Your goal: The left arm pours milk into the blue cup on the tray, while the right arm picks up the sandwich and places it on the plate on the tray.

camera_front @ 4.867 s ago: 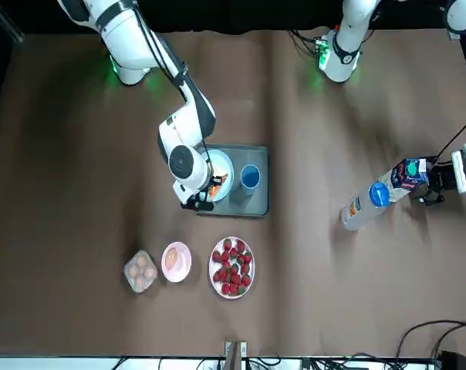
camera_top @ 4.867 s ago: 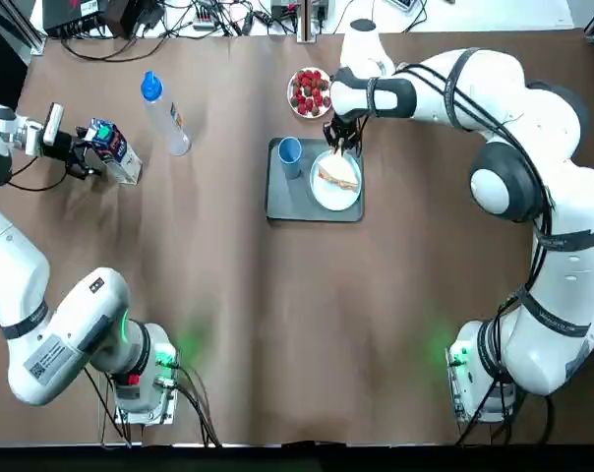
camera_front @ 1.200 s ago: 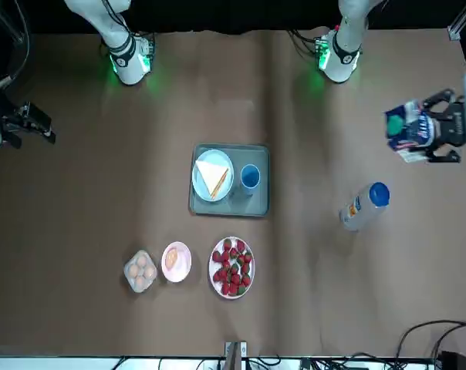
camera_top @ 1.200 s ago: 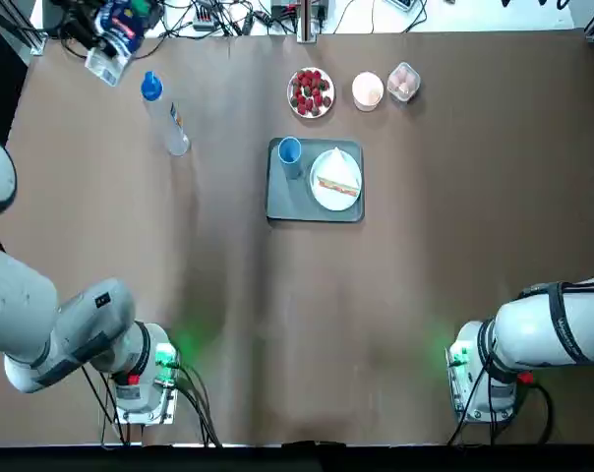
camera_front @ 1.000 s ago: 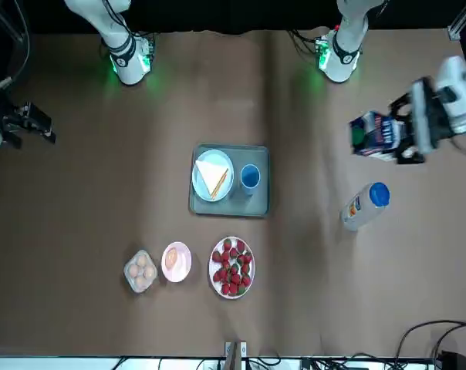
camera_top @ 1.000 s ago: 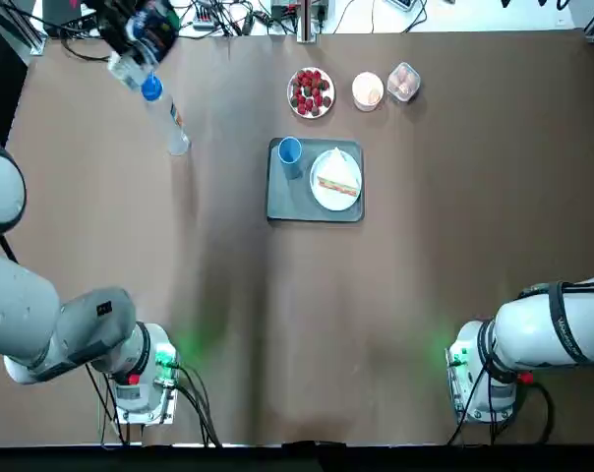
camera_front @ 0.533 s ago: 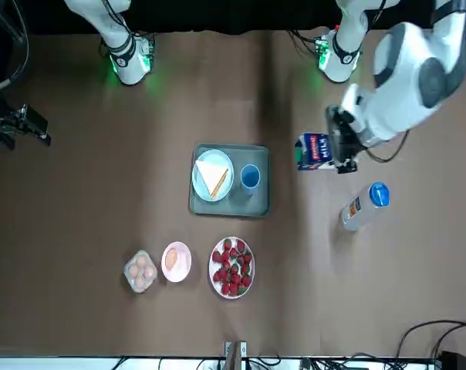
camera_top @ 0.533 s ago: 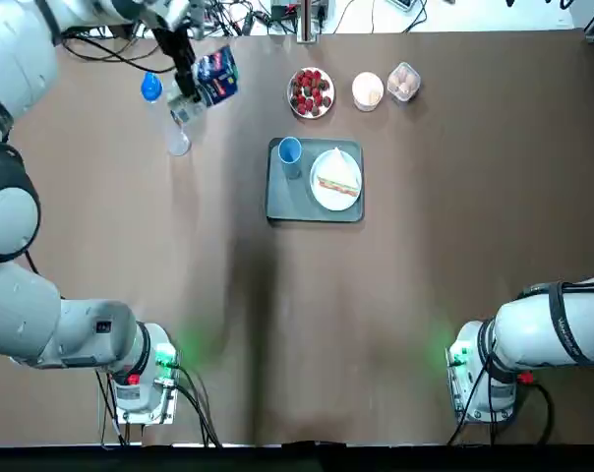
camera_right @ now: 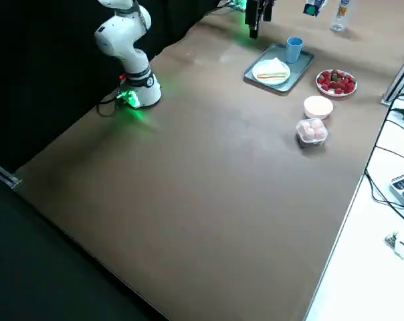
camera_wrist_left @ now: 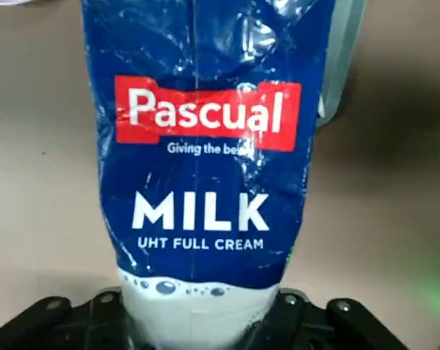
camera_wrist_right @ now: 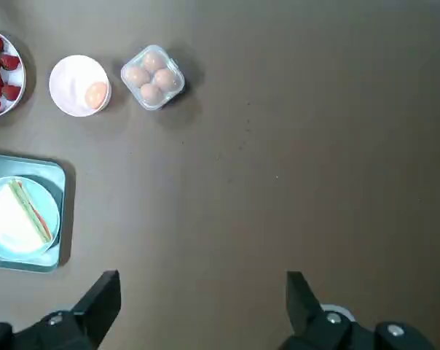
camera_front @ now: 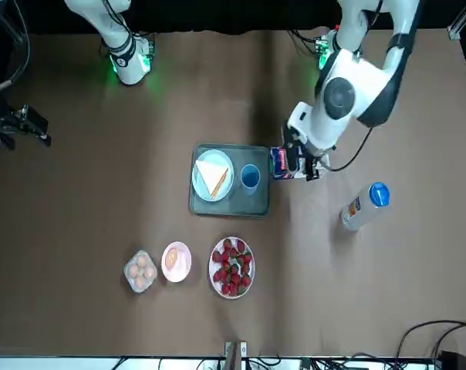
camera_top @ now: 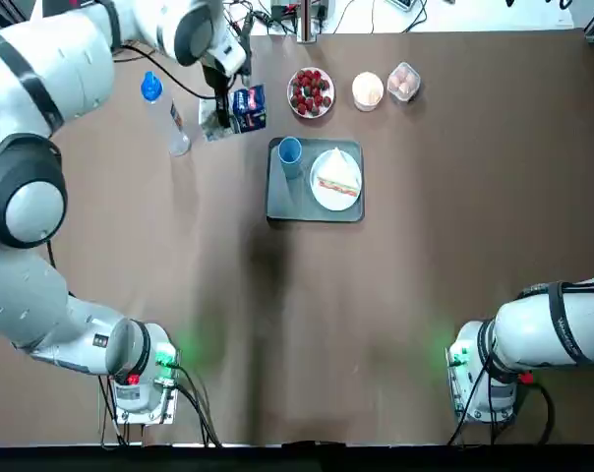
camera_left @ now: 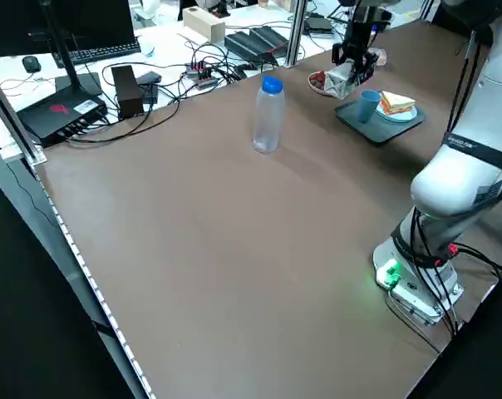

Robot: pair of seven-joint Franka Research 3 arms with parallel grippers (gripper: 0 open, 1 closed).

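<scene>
Item 1: milk [camera_top: 246,107], clamped in left gripper [camera_top: 221,111], held just left of tray [camera_top: 282,202]. Blue cup [camera_top: 289,150] awaited pouring; next move likely needed carton tipped over cup. Sandwich [camera_top: 338,181] lay on plate [camera_top: 324,197]. Right gripper [camera_wrist_right: 202,310] stood apart, parked.

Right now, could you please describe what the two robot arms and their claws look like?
Both arms are glossy white with thick rounded joints and grey bands. The left arm has black cables running along it to a dark claw. The right arm shows small dark lettering, and its claw has black fingers. Each base glows green, with black cables.
</scene>
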